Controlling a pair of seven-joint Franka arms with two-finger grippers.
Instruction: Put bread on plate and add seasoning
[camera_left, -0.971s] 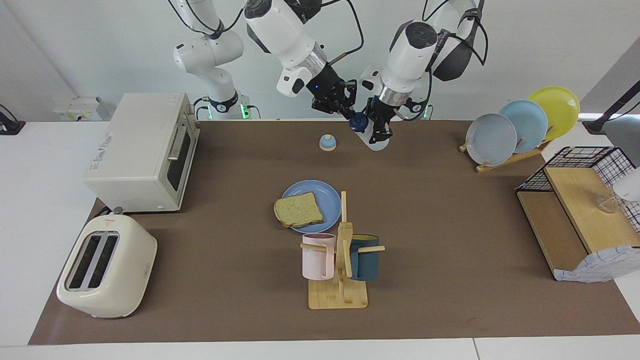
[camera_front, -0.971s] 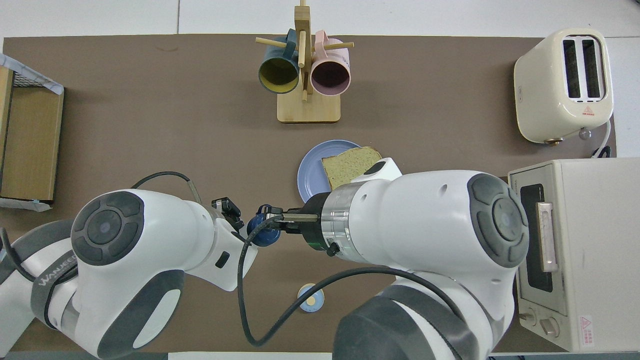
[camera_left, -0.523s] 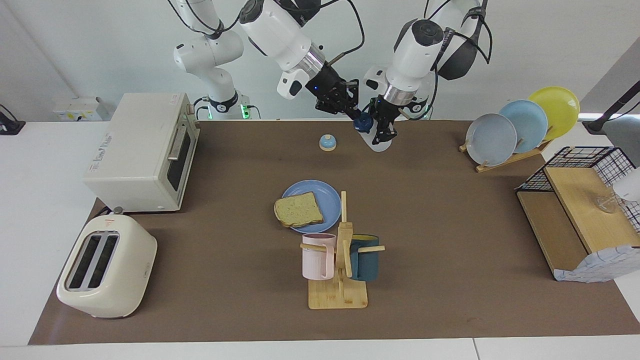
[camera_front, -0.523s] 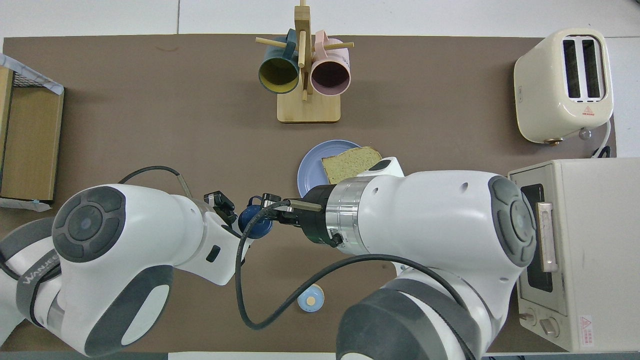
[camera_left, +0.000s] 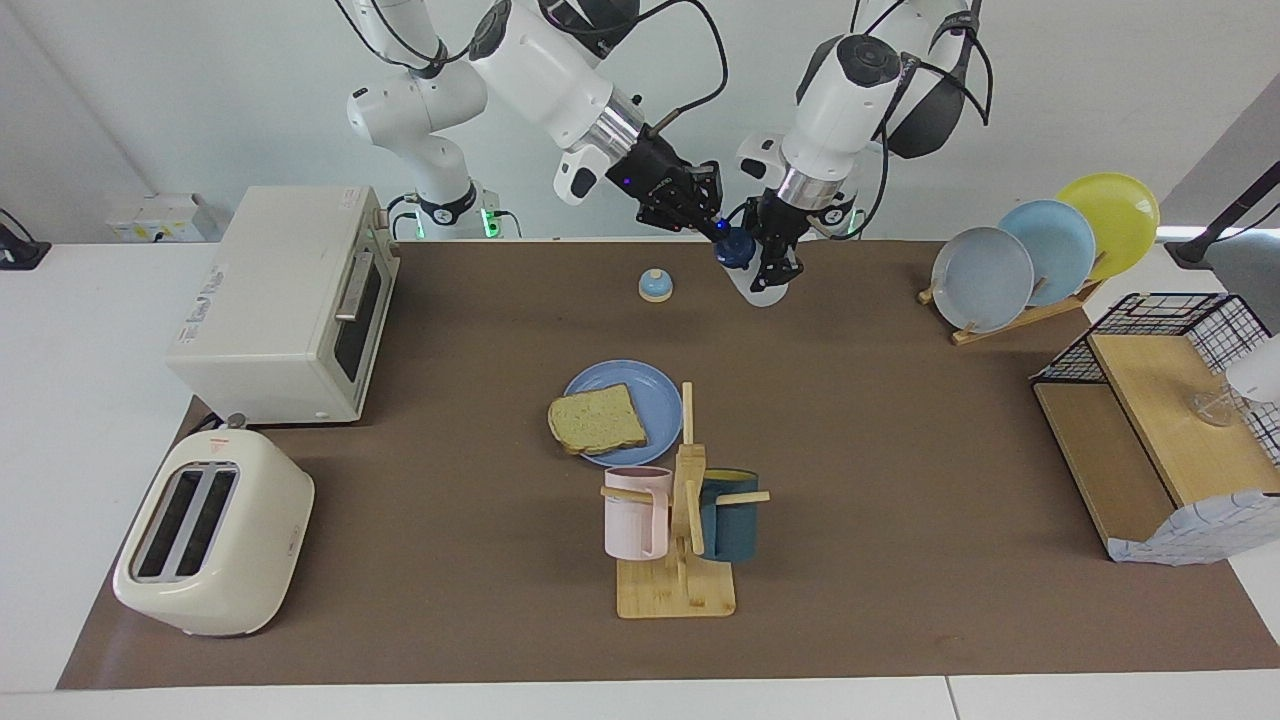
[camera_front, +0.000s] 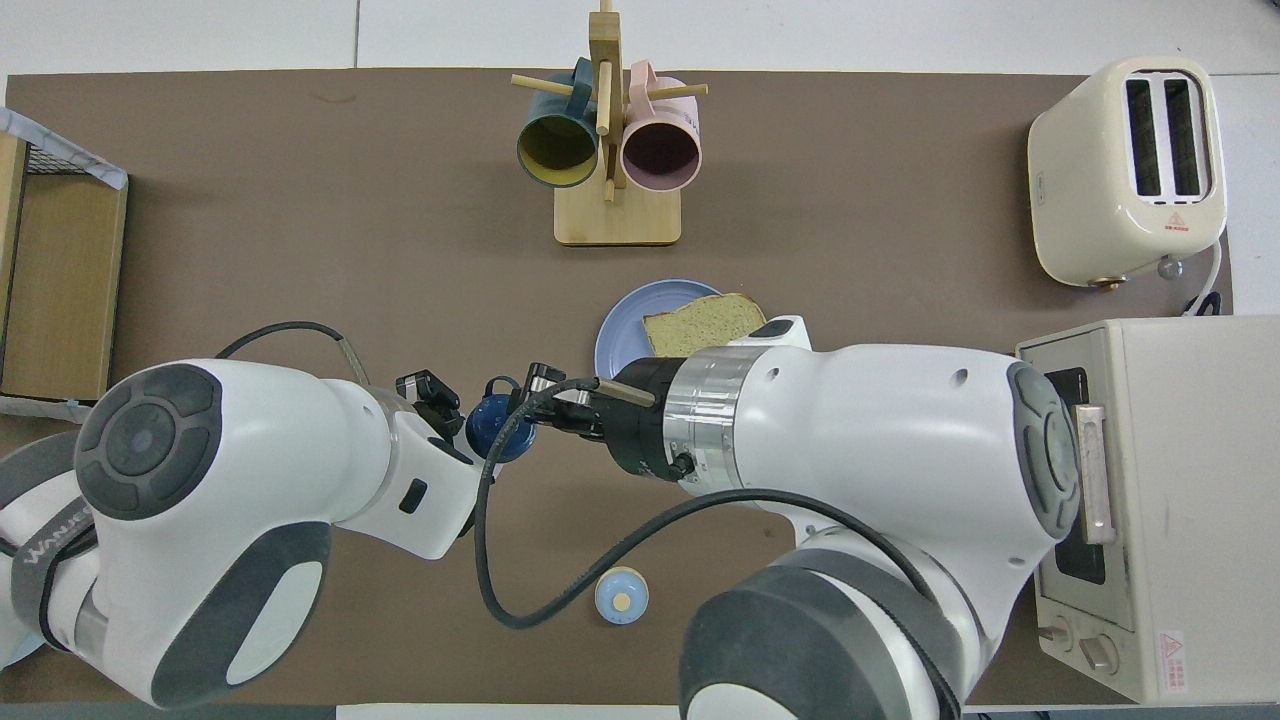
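Observation:
The bread (camera_left: 598, 420) lies on the blue plate (camera_left: 655, 392) at mid-table, overhanging its rim toward the right arm's end; both also show in the overhead view, bread (camera_front: 695, 322) on plate (camera_front: 620, 345). My left gripper (camera_left: 775, 262) is shut on the seasoning bottle (camera_left: 758, 288) and holds it tilted, well above the mat near the robots. Its navy cap (camera_front: 497, 430) points toward my right gripper (camera_left: 705, 215), which hangs right beside the cap. The bottle's body is hidden in the overhead view.
A small blue-domed bell (camera_left: 655, 286) sits beside the bottle toward the right arm's end. A mug tree (camera_left: 680, 530) stands just farther than the plate. Toaster oven (camera_left: 290, 300) and toaster (camera_left: 210, 530) are at the right arm's end, plate rack (camera_left: 1031, 316) and wooden shelf (camera_left: 1160, 440) at the left arm's.
Both grippers and the bottle between them have shifted a little toward the left arm's end of the table. The bread and plate have not moved.

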